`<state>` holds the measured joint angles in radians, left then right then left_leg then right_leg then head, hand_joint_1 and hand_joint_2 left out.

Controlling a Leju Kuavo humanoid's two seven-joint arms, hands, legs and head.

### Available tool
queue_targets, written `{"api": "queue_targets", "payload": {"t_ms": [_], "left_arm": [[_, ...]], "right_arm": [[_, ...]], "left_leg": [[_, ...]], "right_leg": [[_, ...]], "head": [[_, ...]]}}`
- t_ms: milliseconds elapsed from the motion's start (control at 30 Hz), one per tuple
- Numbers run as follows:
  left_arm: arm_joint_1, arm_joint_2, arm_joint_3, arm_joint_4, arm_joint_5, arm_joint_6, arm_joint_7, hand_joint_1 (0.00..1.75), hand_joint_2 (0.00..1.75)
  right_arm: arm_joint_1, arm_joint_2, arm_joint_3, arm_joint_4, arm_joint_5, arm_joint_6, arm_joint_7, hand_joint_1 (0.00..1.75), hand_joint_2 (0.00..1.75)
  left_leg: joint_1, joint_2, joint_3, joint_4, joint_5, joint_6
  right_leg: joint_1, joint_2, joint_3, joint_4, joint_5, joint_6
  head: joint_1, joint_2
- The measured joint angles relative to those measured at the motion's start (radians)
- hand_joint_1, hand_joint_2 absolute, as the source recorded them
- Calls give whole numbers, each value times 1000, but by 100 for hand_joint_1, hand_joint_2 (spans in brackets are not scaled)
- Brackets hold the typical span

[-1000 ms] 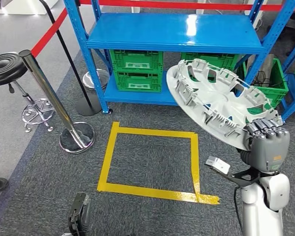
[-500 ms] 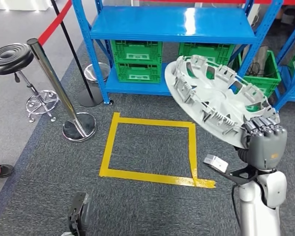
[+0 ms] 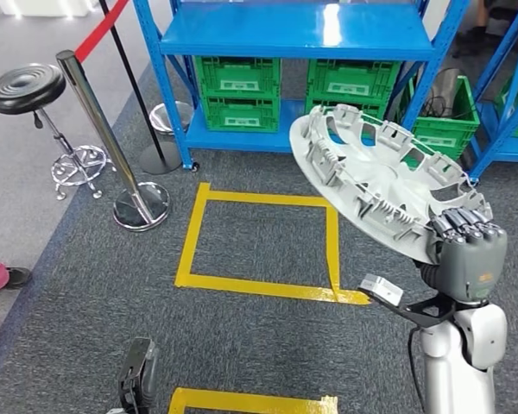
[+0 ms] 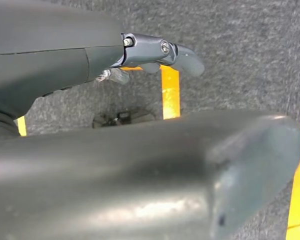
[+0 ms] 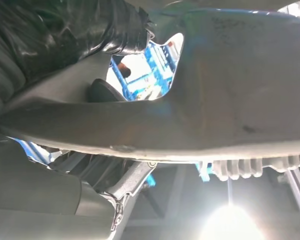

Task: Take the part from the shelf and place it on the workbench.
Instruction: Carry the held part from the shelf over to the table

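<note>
The right hand [image 3: 468, 250] clamps the part [image 3: 380, 177] by its 5 o'clock rim, tilted clear of the shelf [image 3: 295, 39], so its overhanging weight could lever it loose in carrying, while the left hand [image 4: 103, 60] hangs spread, holding nothing.

Bare grey carpet [image 3: 80, 293] lay open ahead inside the yellow tape square [image 3: 262, 289]. Left side obstructed by tilted chrome stanchion [image 3: 97, 121], black stool [image 3: 25, 86]. Blue shelf [image 3: 302, 34] with green crates [image 3: 236, 95] blocked the far side. Wheel cover [image 3: 374, 177] in right hand [image 3: 468, 254] overhung right of square.
</note>
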<state>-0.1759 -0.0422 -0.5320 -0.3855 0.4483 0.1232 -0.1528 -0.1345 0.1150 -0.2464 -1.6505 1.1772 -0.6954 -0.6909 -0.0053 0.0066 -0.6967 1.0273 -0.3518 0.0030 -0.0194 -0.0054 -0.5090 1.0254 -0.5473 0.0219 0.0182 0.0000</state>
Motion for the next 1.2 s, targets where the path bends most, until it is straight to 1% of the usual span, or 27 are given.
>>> {"api": "queue_targets", "payload": {"t_ms": [33, 67, 133, 167, 200, 233, 300, 367, 433, 500, 533, 567, 600, 633, 667, 700, 733, 767, 800, 833, 900, 933, 1000, 1067, 1133, 1167, 1200], "left_arm": [[2, 0, 1, 0, 0, 0, 0, 0, 0], [3, 1, 2, 0, 0, 0, 0, 0, 0], [3, 0, 4, 0, 0, 0, 0, 0, 0], [3, 0, 5, 0, 0, 0, 0, 0, 0], [3, 0, 5, 0, 0, 0, 0, 0, 0], [3, -1, 5, 0, 0, 0, 0, 0, 0], [2, -1, 6, 0, 0, 0, 0, 0, 0], [-2, 0, 8, 0, 0, 0, 0, 0, 0], [-4, 1, 9, 0, 0, 0, 0, 0, 0], [-4, 0, 9, 0, 0, -1, 0, 0, 0], [-4, 0, 10, 0, 0, -1, 0, 0, 0], [-4, -1, 10, 0, 0, -2, 0, 0, 0], [-4, -1, 10, 0, 0, -3, 0, 0, 0], [-4, -2, 11, 0, -1, -4, 0, 0, 0], [-4, -2, 11, 0, -1, -5, 0, 0, 0], [-3, -3, 11, 0, -1, -7, 0, 0, 0], [-3, -4, 11, 0, -2, -8, 0, 0, 0], [-3, -4, 11, 0, -2, -10, 0, 0, 0], [-3, -5, 11, 0, -2, -11, 0, 0, 0], [-3, -5, 11, 0, -1, -11, -1, 0, 0], [-3, -6, 13, 0, -1, -12, -3, 0, 0], [-3, -6, 13, 0, -2, -12, -4, 0, 0], [-2, -6, 13, 0, -3, -12, -5, 0, 0], [0, -5, 14, 0, -5, -12, -6, 0, 0], [1, -5, 14, 0, -6, -12, -6, 0, 0], [1, -6, 14, 0, -6, -12, -6, 0, 0], [2, -6, 14, 0, -6, -12, -6, 0, 0]], "right_arm": [[-1, 0, 0, 0, 0, 0, 0, 175, 175], [-2, 1, 0, 0, 0, 0, 0, 175, 175], [-2, 1, -1, -1, 0, 0, 0, 175, 175], [-2, 1, -1, -1, 0, 0, 0, 175, 175], [-1, 1, -1, -1, 0, 0, 0, 175, 175], [-1, 1, -1, -1, 0, 0, 0, 175, 175], [-1, 1, -1, -1, 0, 0, 0, 175, 175], [-1, 1, -1, -1, 0, 0, 0, 175, 175], [-2, 1, -1, -1, 0, 0, 0, 175, 175], [-1, 2, -1, -1, 0, 0, 0, 175, 175], [-1, 2, -1, -1, 0, 0, 0, 175, 175], [0, 1, -1, -1, 0, 0, 0, 175, 175], [0, 1, -2, -1, 0, 0, 0, 175, 175], [0, 2, -1, -1, 0, 0, 0, 175, 175], [0, 2, -1, -1, 0, 0, 0, 175, 175], [0, 2, 0, -1, 0, 0, 0, 175, 175], [0, 2, 0, -1, 0, 0, 0, 175, 175], [0, 2, 0, -1, 0, 0, 0, 175, 175], [0, 2, -1, -1, 0, 0, 0, 175, 175], [-2, 2, -1, -1, 0, 0, 0, 175, 175], [-3, 2, -1, 0, 0, 0, 0, 175, 175], [-3, 2, -1, 0, 0, 0, 0, 175, 175], [-2, 2, -2, 1, 0, 0, 0, 175, 175], [-3, 3, -3, 1, 0, 0, 0, 175, 175], [-4, 3, -4, 1, 0, 0, 0, 175, 175], [-4, 3, -4, 1, -1, 0, 0, 175, 175], [-3, 3, -4, 1, -1, 0, 0, 175, 175]], "left_leg": [[2, -1, -9, 18, -29, -6], [4, -2, -20, 56, -77, -12], [7, -3, -43, 185, -187, -21], [8, -3, -48, 247, -216, -22], [8, -3, -42, 285, -221, -22], [8, -3, -22, 289, -206, -19], [5, -5, 71, 191, -165, -4], [0, -7, 176, 42, -171, 12], [-8, -8, 211, -27, -180, 19], [-9, -6, 196, -42, -152, 28], [-7, -4, 187, -50, -136, 34], [-5, -1, 174, -56, -120, 40], [-4, 0, 159, -58, -105, 44], [-5, 0, 142, -57, -91, 46], [-6, 1, 123, -56, -77, 47], [-7, 1, 104, -54, -63, 46], [-7, 1, 84, -52, -50, 45], [-7, 1, 64, -48, -38, 43], [-7, 1, 46, -44, -28, 39], [-8, 1, 31, -37, -19, 35], [-11, 0, 11, -22, -4, 25], [-12, 0, 7, -19, 4, 20], [-9, -1, 3, -17, 12, 9], [-4, -3, -11, 21, -33, -5], [2, -3, -45, 138, -125, -19], [4, -3, -64, 206, -160, -23], [6, -3, -73, 256, -175, -25]], "right_leg": [[-1, -1, -10, 0, 13, -10], [-3, -2, -23, -1, 29, -17], [-1, -2, -54, 1, 59, -23], [0, -2, -73, 3, 72, -23], [2, -2, -91, 5, 85, -23], [3, -2, -109, 7, 96, -22], [7, -1, -138, 10, 119, -18], [10, -2, -154, 8, 141, -12], [7, -4, -158, -2, 165, -2], [4, -3, -164, -12, 176, 11], [4, -1, -172, -2, 155, 15], [4, 0, -184, 26, 114, 19], [3, 2, -198, 76, 57, 21], [3, 2, -211, 140, 4, 23], [3, 2, -219, 206, -29, 25], [3, 2, -218, 258, -34, 27], [4, 2, -205, 281, -14, 28], [3, 2, -176, 272, 18, 28], [3, 2, -131, 229, 45, 27], [4, 2, -70, 157, 44, 26], [6, 1, 29, 14, -2, 19], [9, 1, 52, -26, -25, 13], [8, 0, 44, -36, -24, -2], [5, -3, 37, -36, -8, -16], [5, -3, 27, -34, 9, -22], [5, -2, 20, -32, 16, -23], [5, -2, 12, -30, 21, -22]], "head": [[-2, 0], [-4, 0], [-7, 0], [-7, 0], [-7, 0], [-7, 0], [-7, 0], [-6, 0], [-8, 0], [-12, 0], [-11, 0], [-9, 0], [-7, 0], [-6, 0], [-5, 0], [-5, 0], [-5, 0], [-5, 0], [-5, 0], [-5, 0], [-6, 0], [-6, 0], [-5, 0], [-9, 0], [-14, 0], [-15, 0], [-15, 0]]}}
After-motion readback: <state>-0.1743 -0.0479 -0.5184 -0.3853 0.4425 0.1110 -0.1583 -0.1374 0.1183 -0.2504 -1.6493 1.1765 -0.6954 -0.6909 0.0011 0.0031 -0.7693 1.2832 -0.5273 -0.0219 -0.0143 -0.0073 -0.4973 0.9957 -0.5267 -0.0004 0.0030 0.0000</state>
